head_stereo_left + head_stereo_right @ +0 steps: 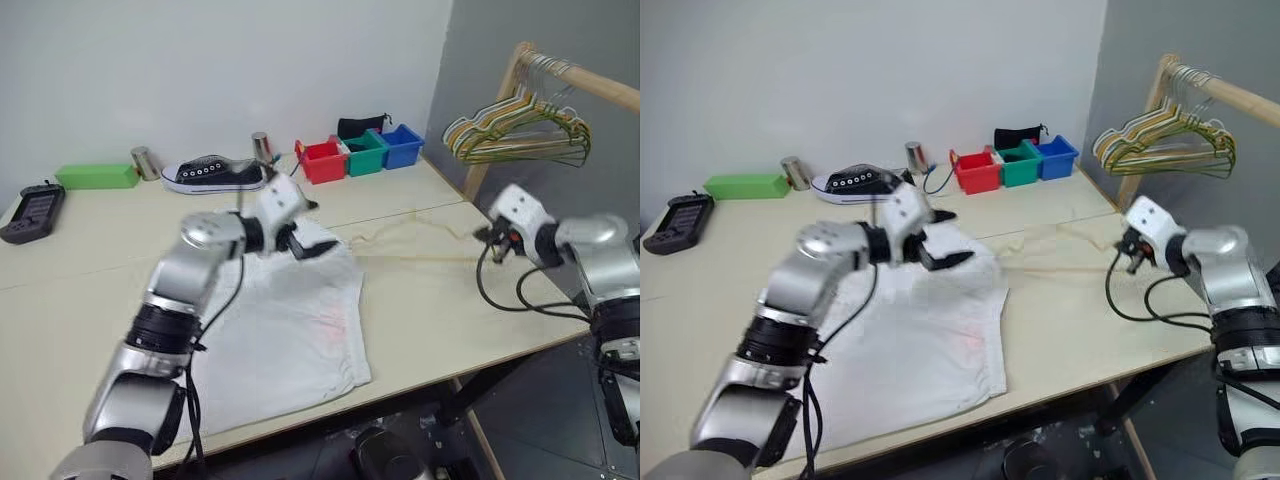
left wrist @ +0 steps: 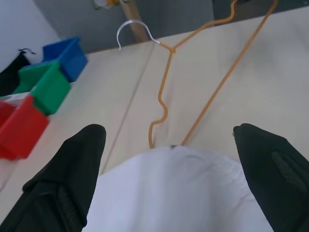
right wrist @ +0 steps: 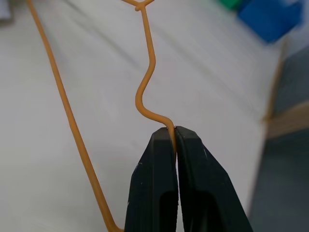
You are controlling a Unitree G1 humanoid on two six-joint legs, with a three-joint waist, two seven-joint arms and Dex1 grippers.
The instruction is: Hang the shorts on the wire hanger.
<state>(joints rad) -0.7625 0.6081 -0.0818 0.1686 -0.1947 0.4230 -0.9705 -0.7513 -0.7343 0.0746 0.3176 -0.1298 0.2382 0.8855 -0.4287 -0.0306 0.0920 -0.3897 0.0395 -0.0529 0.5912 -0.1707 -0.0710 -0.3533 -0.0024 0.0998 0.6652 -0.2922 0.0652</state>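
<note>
Shorts [image 1: 290, 320] beneath wide-open left gripper [image 2: 169, 145]; wire hanger [image 3: 145, 92] pinched in right gripper [image 3: 175, 133].

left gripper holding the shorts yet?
No. The left gripper is wide open above the shorts, its fingers apart on either side.

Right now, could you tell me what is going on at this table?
The robot is working on hanging the shorts, which lie flat on the table. Its right gripper is shut on the wire hanger, whose far end reaches the shorts. Its left gripper hovers open over the edge of the shorts, holding nothing.
</note>
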